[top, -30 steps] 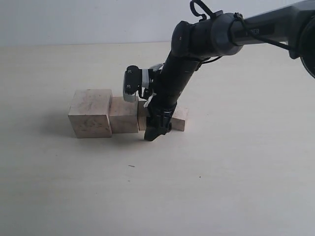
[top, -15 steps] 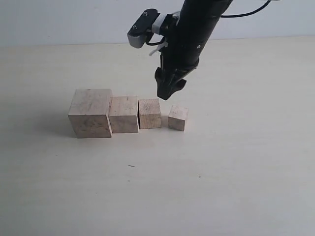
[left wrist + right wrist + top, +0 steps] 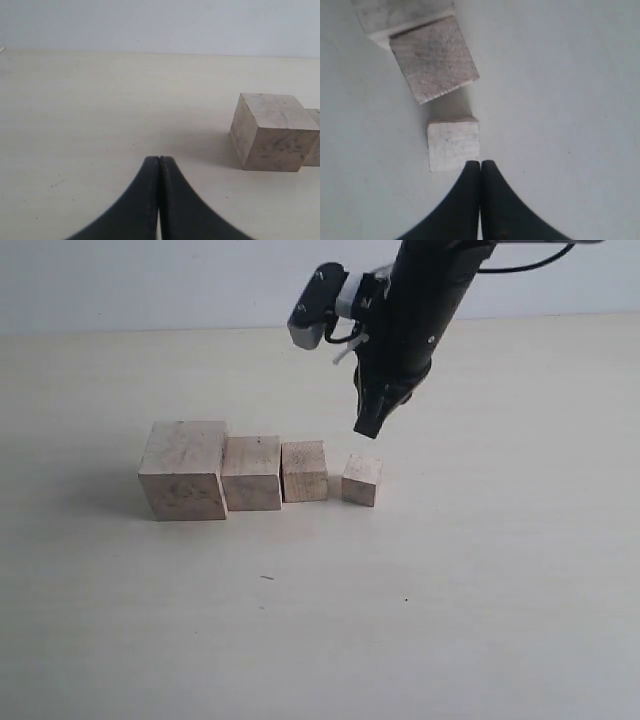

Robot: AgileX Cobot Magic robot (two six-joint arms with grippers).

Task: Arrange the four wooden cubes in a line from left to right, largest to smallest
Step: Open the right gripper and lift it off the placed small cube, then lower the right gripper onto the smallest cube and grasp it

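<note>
Cubes [image 3: 251,472] stand in order; right gripper [image 3: 368,426] hovers clenched and empty above the smallest cube [image 3: 361,480], and a low swing could clip it, breaking the line

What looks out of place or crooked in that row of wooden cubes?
Only a small thing: the smallest cube, at the right end, stands apart from the third cube with a gap and is turned slightly against it. The size order looks right, and nothing is damaged or toppled.
</note>
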